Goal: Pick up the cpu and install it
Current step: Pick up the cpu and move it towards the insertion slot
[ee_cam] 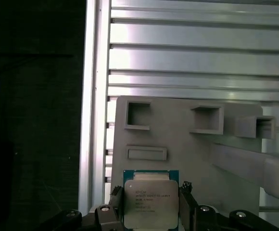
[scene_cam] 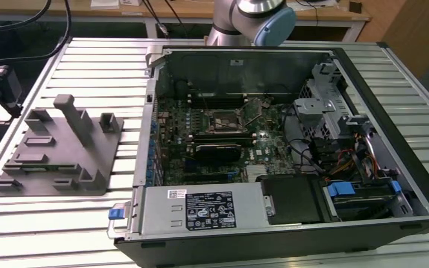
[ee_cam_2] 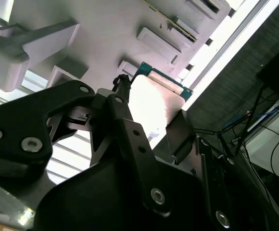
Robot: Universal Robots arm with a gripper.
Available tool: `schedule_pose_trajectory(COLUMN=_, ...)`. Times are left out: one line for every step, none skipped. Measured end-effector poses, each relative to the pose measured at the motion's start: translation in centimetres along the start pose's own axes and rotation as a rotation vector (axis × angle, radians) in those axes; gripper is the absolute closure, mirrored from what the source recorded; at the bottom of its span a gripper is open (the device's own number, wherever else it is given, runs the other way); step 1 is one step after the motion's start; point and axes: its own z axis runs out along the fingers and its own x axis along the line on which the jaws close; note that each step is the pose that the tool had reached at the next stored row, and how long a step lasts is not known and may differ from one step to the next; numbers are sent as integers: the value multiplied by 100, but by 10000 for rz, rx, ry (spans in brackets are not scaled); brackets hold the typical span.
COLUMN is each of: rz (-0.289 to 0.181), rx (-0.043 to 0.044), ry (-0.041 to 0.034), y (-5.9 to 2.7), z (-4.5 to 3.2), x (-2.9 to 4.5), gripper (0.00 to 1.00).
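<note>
Now the pincer pinches the cpu by two edges, grey fixture block behind

slatted metal table | wooden desk behind | dark floor

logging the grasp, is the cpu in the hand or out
In: the cpu sits clamped between the hand's fingers in both wrist views, grey fixture behind it.

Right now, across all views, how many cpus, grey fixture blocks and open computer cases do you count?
cpu: 1
grey fixture block: 1
open computer case: 1
Total: 3
</note>
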Motion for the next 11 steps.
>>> schedule_pose_trajectory(rz=0, rx=-1, ry=-1, y=1, z=-12, x=0, gripper=45)
schedule_pose_trajectory(rz=0, rx=-1, ry=-1, y=1, z=-26, x=-1, gripper=45)
schedule_pose_trajectory(rz=0, rx=-1, ry=-2, y=2, z=-38, x=-1, gripper=45)
schedule_pose_trajectory(rz=0, rx=0, ry=-1, y=2, z=-52, x=-1, gripper=45)
schedule_pose_trajectory(rz=0, rx=-1, ry=-1, y=3, z=-67, x=-2, gripper=45)
schedule_pose_trajectory(rz=0, rx=-1, ry=-1, y=4, z=-81, x=-2, gripper=45)
schedule_pose_trajectory(rz=0, rx=0, ry=-1, y=4, z=-97, x=-2, gripper=45)
schedule_pose_trajectory(rz=-1, rx=-1, ry=-3, y=5, z=-112, x=-3, gripper=45)
schedule_pose_trajectory(rz=-1, rx=-1, ry=-5, y=6, z=-128, x=-3, gripper=45)
schedule_pose_trajectory(rz=-1, rx=-1, ry=-8, y=6, z=-144, x=-4, gripper=45)
schedule_pose_trajectory(rz=-1, rx=-1, ry=-10, y=7, z=-160, x=-4, gripper=45)
